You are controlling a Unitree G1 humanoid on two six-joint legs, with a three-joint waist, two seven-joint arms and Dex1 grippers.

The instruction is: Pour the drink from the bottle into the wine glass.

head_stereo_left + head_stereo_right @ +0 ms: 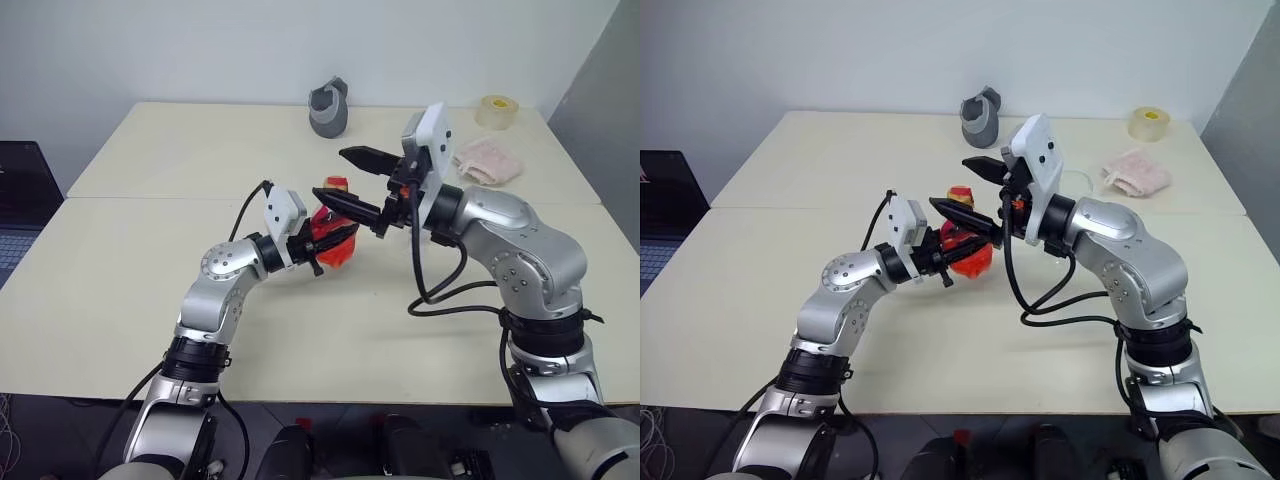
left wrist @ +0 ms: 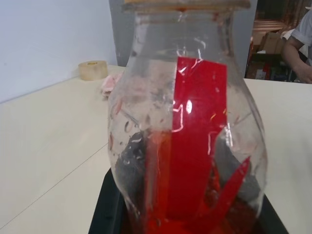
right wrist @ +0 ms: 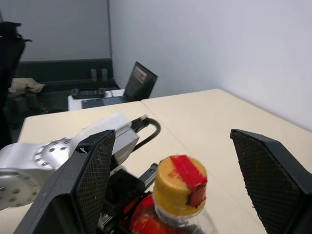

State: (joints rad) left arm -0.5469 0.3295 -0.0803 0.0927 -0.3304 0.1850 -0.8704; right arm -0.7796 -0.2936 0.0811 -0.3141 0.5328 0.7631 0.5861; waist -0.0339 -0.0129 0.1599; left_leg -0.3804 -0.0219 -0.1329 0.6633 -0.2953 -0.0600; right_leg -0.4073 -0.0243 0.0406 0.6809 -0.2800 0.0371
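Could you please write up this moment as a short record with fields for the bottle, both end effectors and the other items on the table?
bottle: small clear bottle, red label, yellow cap on
drink: red, low in the bottle
left end effector: shut on the bottle
right end effector: open, fingers either side of the cap
table: grey holder, tape roll, pink cloth

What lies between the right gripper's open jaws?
In the right wrist view, the bottle's yellow cap sits between the right gripper's jaws, untouched by either.
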